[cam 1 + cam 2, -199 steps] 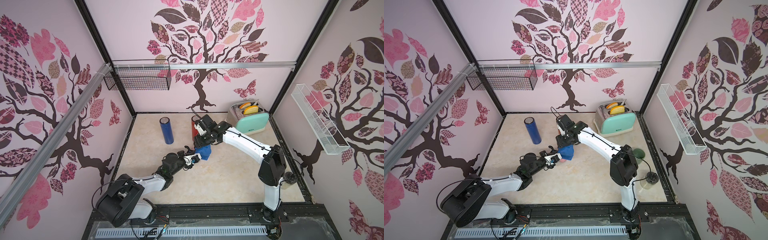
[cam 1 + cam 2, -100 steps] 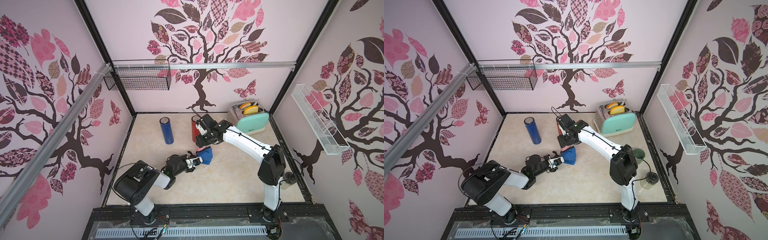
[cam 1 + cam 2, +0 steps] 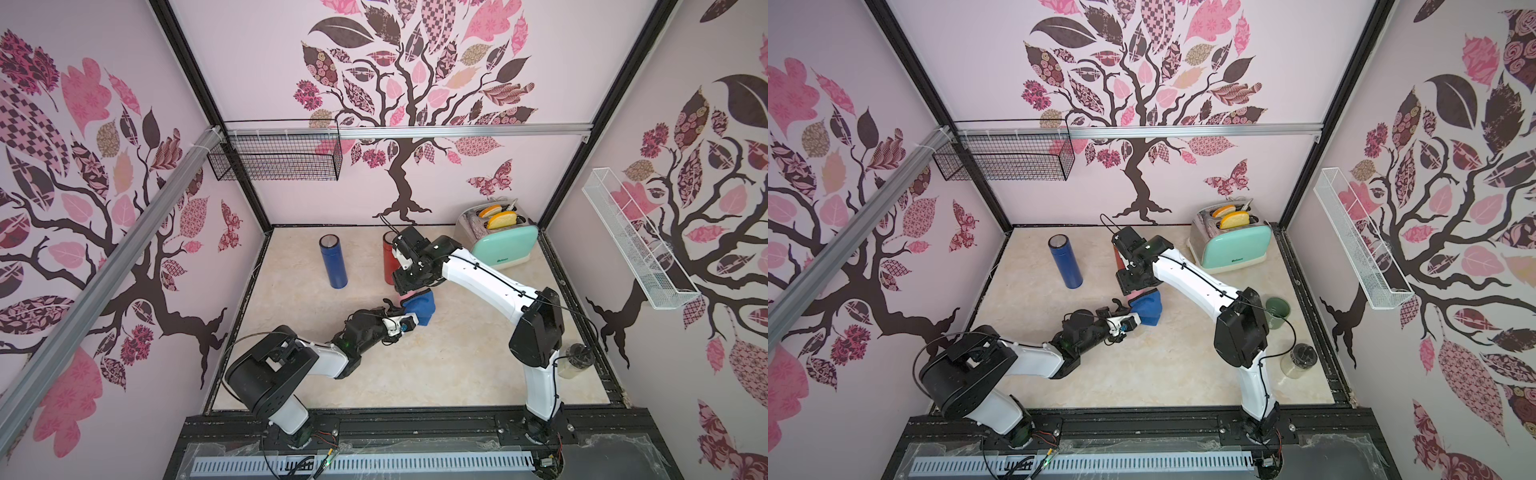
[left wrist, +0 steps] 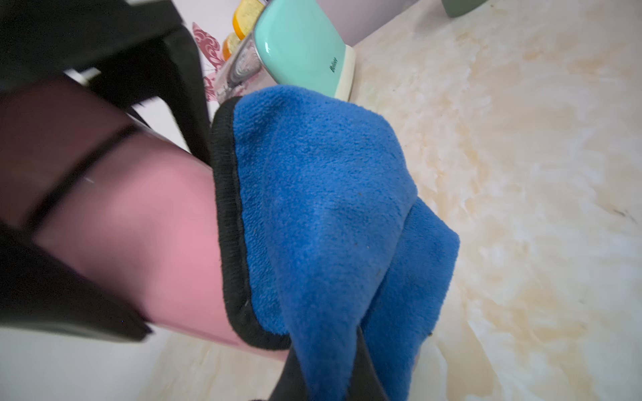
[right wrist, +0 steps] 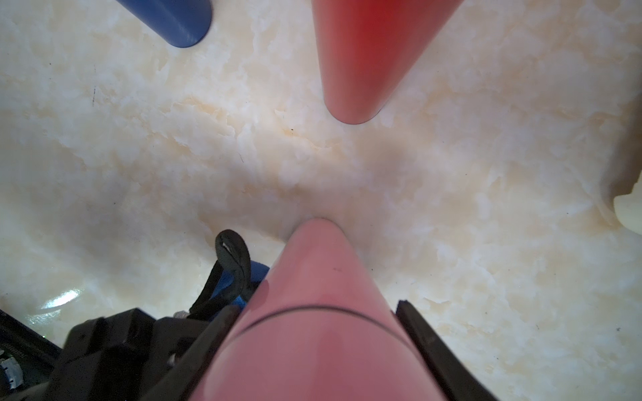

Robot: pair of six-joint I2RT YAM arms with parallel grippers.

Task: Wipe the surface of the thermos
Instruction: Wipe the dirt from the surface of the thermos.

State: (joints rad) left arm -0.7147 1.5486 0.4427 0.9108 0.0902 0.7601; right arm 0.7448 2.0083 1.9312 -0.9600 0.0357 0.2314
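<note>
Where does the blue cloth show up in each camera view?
In both top views: blue cloth near the centre, against the pink thermos.
Left wrist: the cloth fills the middle, against the thermos.
Right wrist: only a blue sliver of cloth beside the thermos.
Shared landmark: the pink thermos, next to the cloth in every view.

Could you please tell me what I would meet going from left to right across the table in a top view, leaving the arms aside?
blue thermos → red thermos → blue cloth → toaster → jar
</note>
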